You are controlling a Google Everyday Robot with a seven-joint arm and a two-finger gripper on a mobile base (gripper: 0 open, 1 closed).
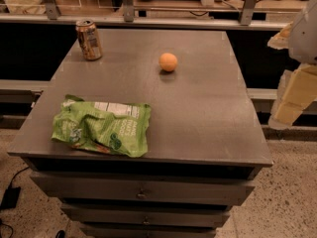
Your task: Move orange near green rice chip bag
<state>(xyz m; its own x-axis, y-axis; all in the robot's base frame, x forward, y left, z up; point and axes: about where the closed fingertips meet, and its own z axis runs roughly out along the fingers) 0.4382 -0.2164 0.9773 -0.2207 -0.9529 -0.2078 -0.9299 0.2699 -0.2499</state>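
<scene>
- We see the orange (168,62) resting alone on the tabletop (203,118), toward the far edge and a little right of its middle, touching nothing.
- The green rice chip bag (103,126) lies crumpled and flat by the near left corner, well apart from the orange.
- A brown-gold can (89,39) stands upright at the far left corner, clear of both.
- The gripper (288,105) hangs off the right edge of the tabletop, level with its middle and holding nothing; it is spread wide open.
- We judge the task to be at its start: the reach for the orange is not yet made.
- Next, we think the gripper must travel in over the right edge toward the far side, come down around the round fruit without nudging it into a roll, then carry it diagonally toward the near left corner and set it just beside the bag.
</scene>
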